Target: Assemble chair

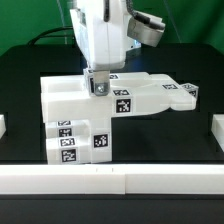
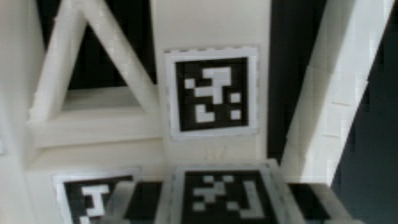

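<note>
Black tabletop [image 1: 25, 100] is carrying the chair, a chunky white plastic tagged assembly [image 1: 140, 100], at centre. Small tagged cubes [image 1: 68, 140] are sitting at the exterior view's left. White two-finger gripper [image 1: 97, 88] is resting on the chair's top, pinching it. Long white slab [image 1: 178, 95] is reaching right. Advising straight, slow downward pressure, watching for skew.

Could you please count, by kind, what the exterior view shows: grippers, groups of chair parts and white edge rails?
Gripper: 1
Groups of chair parts: 1, the wide flat piece joined with the tagged block in front of it
White edge rails: 3, front rail, rail at the exterior view's left, rail at its right
Total: 5
</note>
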